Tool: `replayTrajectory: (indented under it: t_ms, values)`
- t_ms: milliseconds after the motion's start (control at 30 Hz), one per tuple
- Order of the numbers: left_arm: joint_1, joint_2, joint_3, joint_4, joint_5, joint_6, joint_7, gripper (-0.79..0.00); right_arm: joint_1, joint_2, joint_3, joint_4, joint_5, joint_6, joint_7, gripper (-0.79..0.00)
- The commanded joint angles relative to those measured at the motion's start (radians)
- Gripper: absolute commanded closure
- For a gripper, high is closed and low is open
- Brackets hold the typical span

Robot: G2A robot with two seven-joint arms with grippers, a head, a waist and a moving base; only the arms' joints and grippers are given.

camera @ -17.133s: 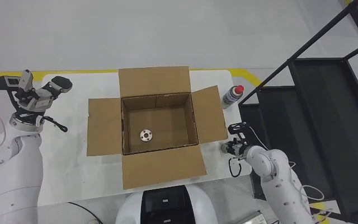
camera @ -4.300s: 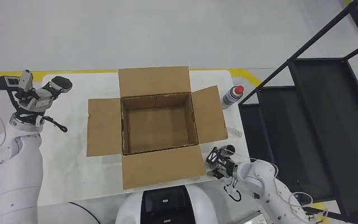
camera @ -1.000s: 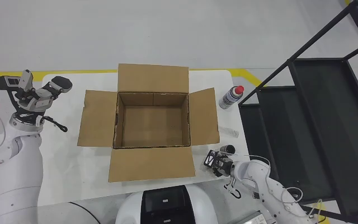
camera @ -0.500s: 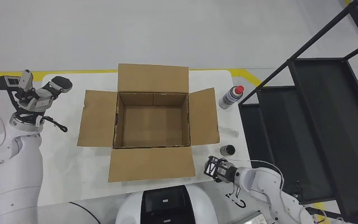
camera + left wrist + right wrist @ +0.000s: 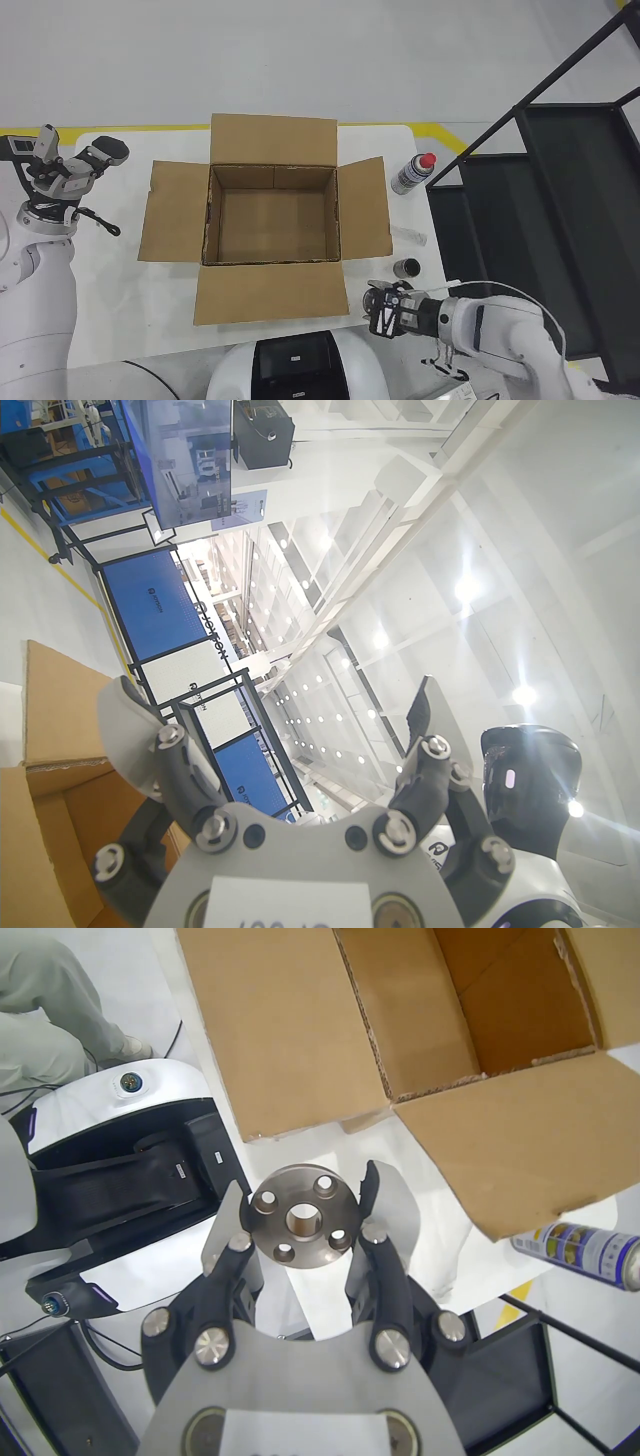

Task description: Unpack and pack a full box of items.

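Right gripper (image 5: 305,1215) clamped on rim of metal flange (image 5: 304,1223), held just off box (image 5: 270,140) near-right corner. Left gripper (image 5: 272,705) spread wide, nothing in it, well beyond box's left flap. Box looks empty to me, so unpacking likely done, repacking all to go. Spray can (image 5: 413,173) stands by right flap. Flange is round, no real long axis. Flat face toward wrist cam.

Spray can (image 5: 582,1253) cut off at view's edge, small cylinder (image 5: 406,268) unidentifiable
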Motion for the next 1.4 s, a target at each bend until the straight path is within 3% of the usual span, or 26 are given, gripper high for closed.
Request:
replayTrajectory:
  t_ms: [0, 267, 567, 833, 1367]
  values:
    - [0.0, 0.0, 0.0, 0.0, 0.0, 0.0, 0.0, -0.785, 0.055, 0.001, -0.018, 0.0, 0.026, -0.005, 0.02, 0.0]
    - [0.0, 0.0, 0.0, 0.0, 0.0, 0.0, 0.0, -0.785, 0.307, -0.003, -0.178, 0.008, 0.22, 0.085, 0.242, 0.0]
    - [0.0, 0.0, 0.0, 0.0, 0.0, 0.0, 0.0, -0.785, 0.738, -0.038, -0.447, 0.253, 0.418, 0.232, 0.46, 0.0]
    - [0.0, 0.0, 0.0, 0.0, 0.0, 0.0, 0.0, -0.785, 1.004, -0.095, -0.66, 0.51, 0.421, 0.338, 0.445, 0.0]
    - [0.0, 0.0, 0.0, 0.0, 0.0, 0.0, 0.0, -0.785, 1.256, -0.244, -0.984, 0.938, 0.313, 0.489, 0.258, 0.0]
